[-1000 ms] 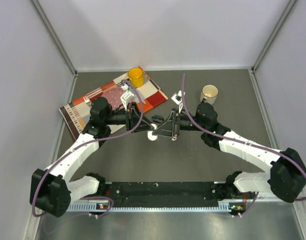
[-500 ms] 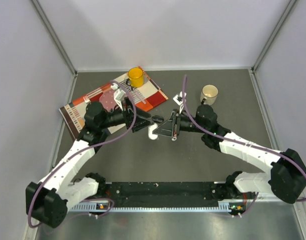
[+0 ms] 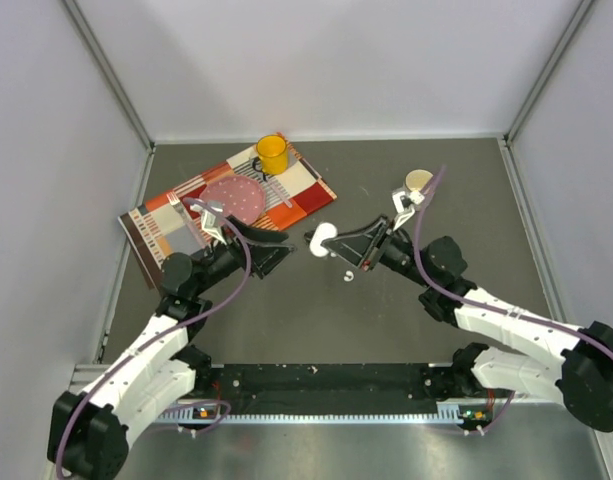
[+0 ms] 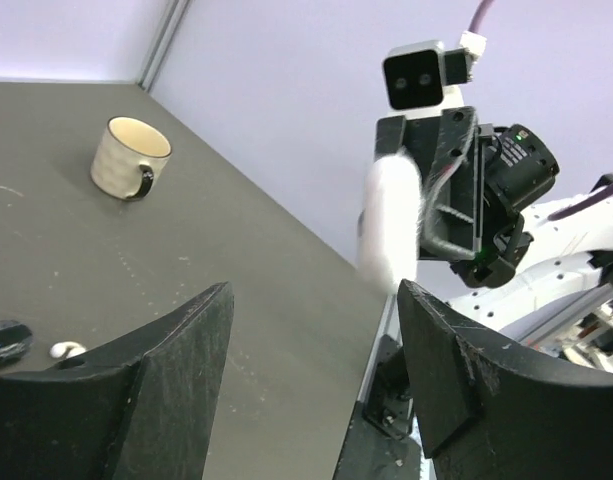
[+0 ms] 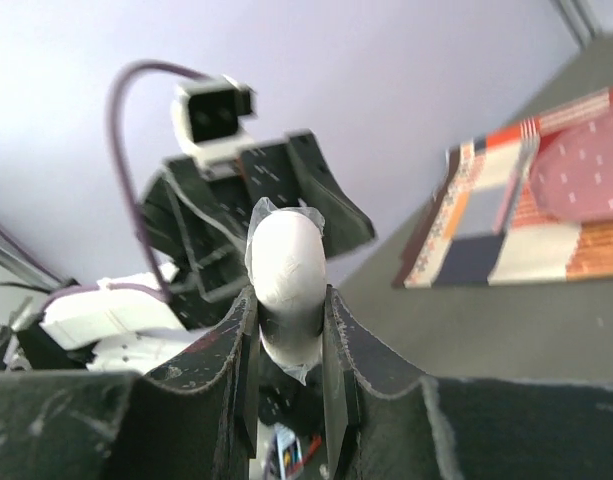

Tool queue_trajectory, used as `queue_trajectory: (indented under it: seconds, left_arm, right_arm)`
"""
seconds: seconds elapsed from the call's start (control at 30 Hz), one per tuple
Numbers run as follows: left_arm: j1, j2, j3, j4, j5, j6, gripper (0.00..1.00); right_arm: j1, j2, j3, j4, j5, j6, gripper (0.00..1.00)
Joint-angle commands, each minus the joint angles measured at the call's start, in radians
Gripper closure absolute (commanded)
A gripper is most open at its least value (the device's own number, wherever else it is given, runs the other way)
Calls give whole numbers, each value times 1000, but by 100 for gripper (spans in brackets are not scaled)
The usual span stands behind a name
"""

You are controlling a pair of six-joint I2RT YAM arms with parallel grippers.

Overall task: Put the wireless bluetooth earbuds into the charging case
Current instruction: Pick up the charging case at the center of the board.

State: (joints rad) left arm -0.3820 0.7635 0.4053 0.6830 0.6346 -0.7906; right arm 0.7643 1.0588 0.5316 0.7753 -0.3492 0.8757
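Note:
My right gripper [image 3: 333, 242] is shut on a white oval charging case [image 3: 323, 237] and holds it above the table; in the right wrist view the case [image 5: 286, 268] sits pinched between the fingers of that gripper [image 5: 289, 305]. My left gripper [image 3: 275, 250] stands open and empty, a short way left of the case. From the left wrist view its fingers [image 4: 176, 340] frame bare table, with the blurred case [image 4: 389, 225] beyond. Two tiny white earbuds lie on the table below the right gripper, one of them [image 4: 64, 350] lying beside a dark object [image 4: 1, 340].
A patterned placemat [image 3: 171, 220] at the back left carries a pink plate [image 3: 236, 199] and a yellow mug [image 3: 272, 153]. A cream mug [image 3: 418, 183] stands at the back right. Grey walls close in the table on three sides.
My left gripper has opened and drawn back to the left and nearer. My right gripper has risen and shifted back and right with the white case in it.

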Motion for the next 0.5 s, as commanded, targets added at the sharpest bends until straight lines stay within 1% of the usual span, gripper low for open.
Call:
queue_trajectory:
  seconds: [0.0,0.03,0.1,0.3,0.47]
  left_arm:
    - [-11,68,-23,302,1,-139,29]
    - [-23,77,-31,359,-3,-157,29]
    - [-38,102,-31,398,-24,-162,29]
    - [-125,123,1,409,-97,-104,29]
    - [-173,151,18,429,-134,-90,30]
  right_arm:
    - [16,-42,-13,270,85,37,100]
    - [18,-40,-16,284,93,45,100]
    - [29,-42,-16,312,105,55,100]
    - [64,-36,-13,332,154,42,100]
    - [78,-29,-22,349,177,28,100]
